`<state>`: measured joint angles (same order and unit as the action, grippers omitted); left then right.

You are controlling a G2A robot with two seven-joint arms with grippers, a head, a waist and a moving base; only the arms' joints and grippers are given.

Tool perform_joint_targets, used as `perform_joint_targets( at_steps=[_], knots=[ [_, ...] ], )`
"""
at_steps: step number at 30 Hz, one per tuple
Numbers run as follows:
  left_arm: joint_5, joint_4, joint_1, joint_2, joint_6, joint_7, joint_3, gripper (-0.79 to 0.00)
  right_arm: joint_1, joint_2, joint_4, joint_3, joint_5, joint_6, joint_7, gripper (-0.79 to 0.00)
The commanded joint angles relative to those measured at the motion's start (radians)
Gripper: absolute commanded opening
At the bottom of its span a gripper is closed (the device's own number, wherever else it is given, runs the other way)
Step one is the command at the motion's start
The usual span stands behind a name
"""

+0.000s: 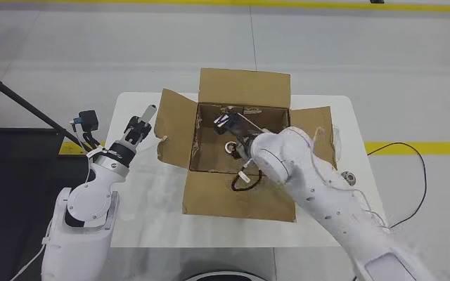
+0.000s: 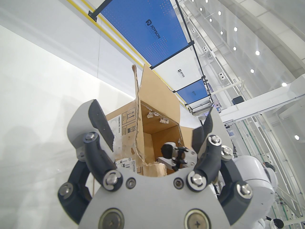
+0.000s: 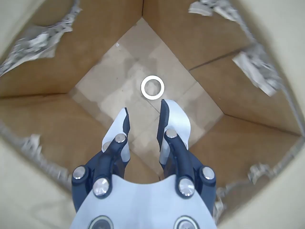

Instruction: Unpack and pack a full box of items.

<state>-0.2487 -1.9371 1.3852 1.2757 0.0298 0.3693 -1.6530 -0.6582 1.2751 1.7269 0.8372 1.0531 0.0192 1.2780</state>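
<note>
Top view: the cardboard box point(image 1: 239, 204) stands open in the middle of the white surface point(image 1: 140, 204), its four flaps folded outward. The right arm point(image 1: 295, 165) reaches over the box's near right edge and down inside. Beside its wrist, a small pale round shape on the box floor is probably the white ring point(image 1: 230, 147), though the arm crowds it there. The left end effector point(image 1: 143, 125) sits outside the box, just beside the left flap. Grey floor with yellow lines surrounds the surface.

Left wrist view: the left end effector point(image 2: 152, 110) has its fingers spread apart with nothing between them, pointing toward the box's outer wall and torn flap edge. Beyond are blue and white wall panels and rows of ceiling lights.

Right wrist view: the camera looks straight down the box. The right end effector point(image 3: 144, 107) is parted and holds nothing. The white ring point(image 3: 142, 87) lies flat on the box floor just ahead of the fingertips, nearly in line with the gap and not touching them. It is round, so no long axis governs the approach. The right arm is plainly the nearer one. Picking up the ring would likely need a short advance and descent. A thin flat ring may slide rather than lift, and the walls leave little side room.
</note>
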Motion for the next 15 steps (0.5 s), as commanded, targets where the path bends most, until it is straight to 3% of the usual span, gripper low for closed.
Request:
perform_joint_targets(
  at_steps=[1,8,12,15],
  knots=[
    [0.000,0.000,0.000,0.000,0.000,0.000,0.000,0.000,-0.093,-0.032,0.152,0.126,0.030,-0.024,0.031,-0.456],
    [0.000,0.000,0.000,0.000,0.000,0.000,0.000,0.000,-0.360,-0.101,0.457,0.585,0.067,-0.055,0.107,-0.434],
    [0.000,0.000,0.000,0.000,0.000,0.000,0.000,0.000,-0.475,-0.122,0.462,0.850,-0.021,-0.100,0.147,-0.406],
    [0.000,0.000,0.000,0.000,0.000,0.000,0.000,0.000,-0.525,-0.132,0.404,0.973,-0.073,-0.139,0.163,-0.274]
  ],
)
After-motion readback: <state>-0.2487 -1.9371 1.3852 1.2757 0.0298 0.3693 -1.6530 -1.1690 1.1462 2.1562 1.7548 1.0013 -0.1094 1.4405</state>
